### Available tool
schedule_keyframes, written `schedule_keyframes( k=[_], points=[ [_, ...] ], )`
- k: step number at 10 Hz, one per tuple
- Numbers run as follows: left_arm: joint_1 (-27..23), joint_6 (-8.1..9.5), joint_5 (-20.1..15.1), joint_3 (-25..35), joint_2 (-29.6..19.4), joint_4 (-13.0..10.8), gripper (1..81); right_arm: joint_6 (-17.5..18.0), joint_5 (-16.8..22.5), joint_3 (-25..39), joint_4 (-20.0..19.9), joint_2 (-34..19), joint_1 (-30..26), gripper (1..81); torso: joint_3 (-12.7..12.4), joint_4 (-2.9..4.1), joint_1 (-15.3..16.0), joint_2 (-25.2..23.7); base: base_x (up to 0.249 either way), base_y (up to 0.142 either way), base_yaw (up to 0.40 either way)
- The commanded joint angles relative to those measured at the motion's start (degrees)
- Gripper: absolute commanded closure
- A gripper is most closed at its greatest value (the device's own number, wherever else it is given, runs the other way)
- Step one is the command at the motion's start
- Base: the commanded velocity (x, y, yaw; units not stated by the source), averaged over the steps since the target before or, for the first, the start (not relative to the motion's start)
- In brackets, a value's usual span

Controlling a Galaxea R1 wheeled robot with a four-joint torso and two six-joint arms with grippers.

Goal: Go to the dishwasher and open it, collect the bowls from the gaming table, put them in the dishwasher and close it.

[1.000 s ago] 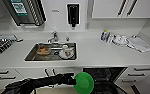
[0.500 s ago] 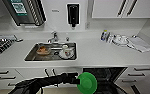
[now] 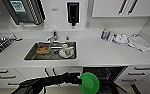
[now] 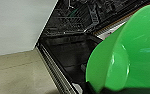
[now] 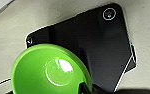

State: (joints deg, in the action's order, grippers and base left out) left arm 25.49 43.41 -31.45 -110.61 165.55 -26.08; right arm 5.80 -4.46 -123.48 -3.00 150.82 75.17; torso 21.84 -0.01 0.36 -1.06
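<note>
Above the open dishwasher, below the sink, my left arm reaches across level, its hand gripping one green bowl, while my right hand grips another bowl.

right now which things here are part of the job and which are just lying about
Job: green bowl on the left arm; second green bowl; open dishwasher.

Lying about: brownish dish and white cup in the sink; bottle; cloth.

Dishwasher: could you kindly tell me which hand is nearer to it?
Left. The left hand holds a green bowl just above the open door of the dishwasher; the right hand carries a second bowl over the floor.
</note>
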Motion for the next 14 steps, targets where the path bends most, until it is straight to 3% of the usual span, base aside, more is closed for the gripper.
schedule_keyframes(
  k=[1, 8, 14],
  points=[
    [-8.3, 0.01, -1.6, 1.4, 0.8, -0.4, 81.1, -0.2, 3.6, 0.6, 0.0, -1.3, -1.8, 81.1, 0.0, 0.0, 0.0, 0.0, 0.0, 0.0, 0.0],
    [-8.3, 0.01, -1.6, 1.4, 0.8, -0.5, 81.1, -0.3, 3.5, 0.4, 0.1, -1.0, -1.8, 81.1, 0.0, 0.0, 0.0, 0.0, 0.0, 0.0, 0.0],
    [-8.0, 0.01, -1.5, 0.5, 1.1, -0.8, 81.1, -0.3, 3.4, 0.4, 0.1, -0.8, -1.7, 81.1, 0.0, 0.0, 0.0, 0.0, 0.098, 0.0, 0.0]
  ],
)
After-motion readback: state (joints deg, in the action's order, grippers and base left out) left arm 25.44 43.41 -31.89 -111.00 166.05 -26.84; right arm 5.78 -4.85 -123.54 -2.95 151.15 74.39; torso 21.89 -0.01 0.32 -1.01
